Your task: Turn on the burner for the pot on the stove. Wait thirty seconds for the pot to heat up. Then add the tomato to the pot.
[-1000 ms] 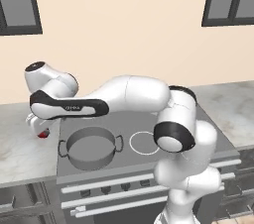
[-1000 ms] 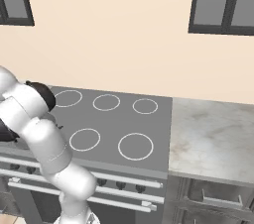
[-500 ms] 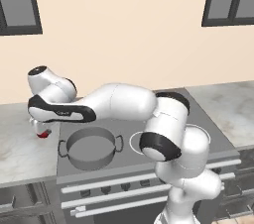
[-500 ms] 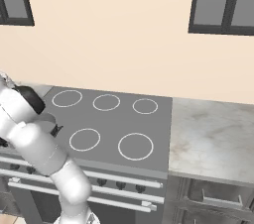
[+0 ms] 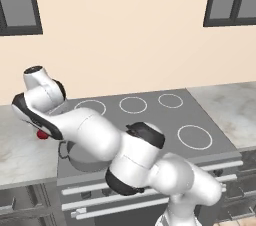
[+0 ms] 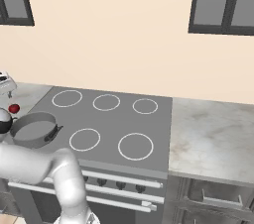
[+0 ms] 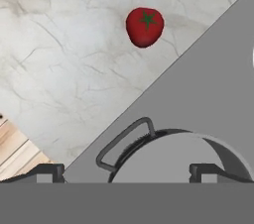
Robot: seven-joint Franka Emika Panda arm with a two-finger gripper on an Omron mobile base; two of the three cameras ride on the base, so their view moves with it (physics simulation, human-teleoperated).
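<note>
A rendered home kitchen. Evidence: flat grey cooktop w/ white burner rings (image 6: 106,119), row of dark knobs (image 6: 121,185) & pale bar handles on oven front below, pale veined marble countertop (image 6: 213,134) either side, dark glass-front wall cabinets (image 6: 223,0) above, cream wall. Low round grey metal pot w/ loop handles (image 6: 32,130) sits on the cooktop; small red tomato w/ green top (image 7: 144,26) lies on the counter.

Grey pot (image 6: 33,129) on stove (image 6: 111,119); red tomato (image 7: 144,27) beside, on counter

The tomato (image 7: 144,27) lies on the marble counter (image 7: 59,59), apart from the stove (image 7: 208,99). The pot (image 7: 173,156) sits at the stove's edge, one loop handle (image 7: 124,141) toward the counter. The finger tips (image 7: 49,171) stand wide apart.
</note>
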